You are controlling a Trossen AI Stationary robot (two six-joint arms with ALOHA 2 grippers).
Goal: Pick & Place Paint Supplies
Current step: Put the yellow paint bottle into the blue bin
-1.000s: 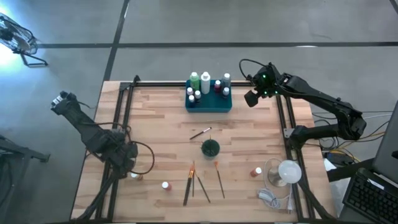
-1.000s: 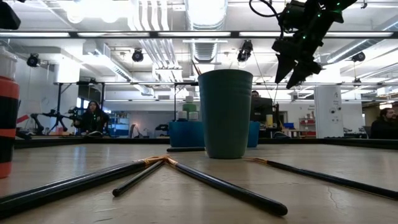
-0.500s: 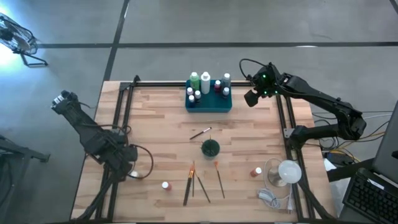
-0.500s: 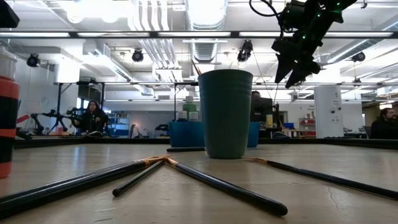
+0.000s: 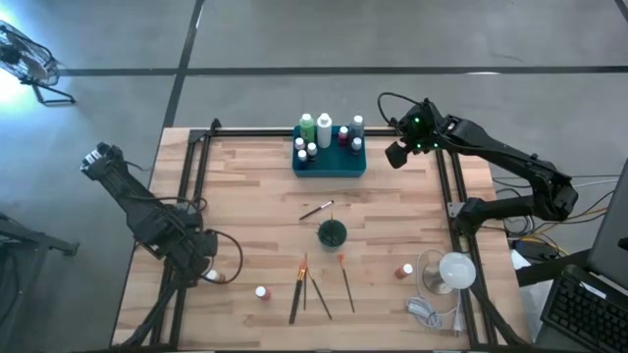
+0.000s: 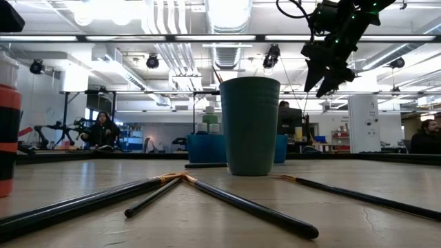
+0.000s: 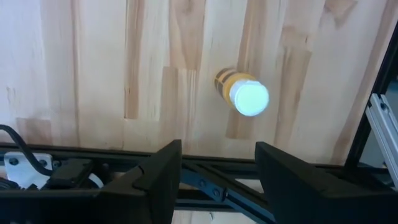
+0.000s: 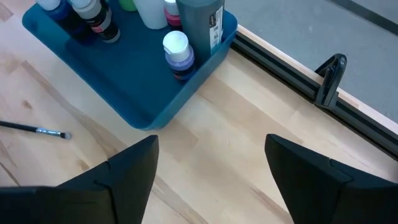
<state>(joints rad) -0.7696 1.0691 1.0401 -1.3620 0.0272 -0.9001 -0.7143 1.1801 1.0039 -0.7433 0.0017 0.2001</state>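
Observation:
A small yellow-brown bottle with a white cap (image 7: 242, 94) stands upright on the wood near the table's left edge (image 5: 212, 277). My left gripper (image 7: 217, 177) hangs open above it, pointing down, with the bottle beyond its fingertips (image 5: 200, 265). The teal tray (image 5: 329, 162) at the far middle holds several white-capped bottles (image 8: 176, 51). My right gripper (image 8: 211, 168) hovers open just right of the tray (image 5: 396, 155) (image 6: 322, 81). A dark green cup (image 6: 249, 124) stands mid-table. Loose paintbrushes (image 5: 299, 286) lie near the front edge.
Two more bottles stand on the wood (image 5: 261, 292) (image 5: 405, 270), and an orange and black one (image 6: 8, 131) shows at the low view's left. A lone brush (image 5: 316, 210) lies between tray and cup. A lamp and cable (image 5: 444, 275) sit at the near right. Black rails (image 5: 191, 186) edge the table.
My left gripper has rolled slightly about its own axis and edged a little toward the near edge, staying open above the yellow-brown bottle. My right arm has kept still.

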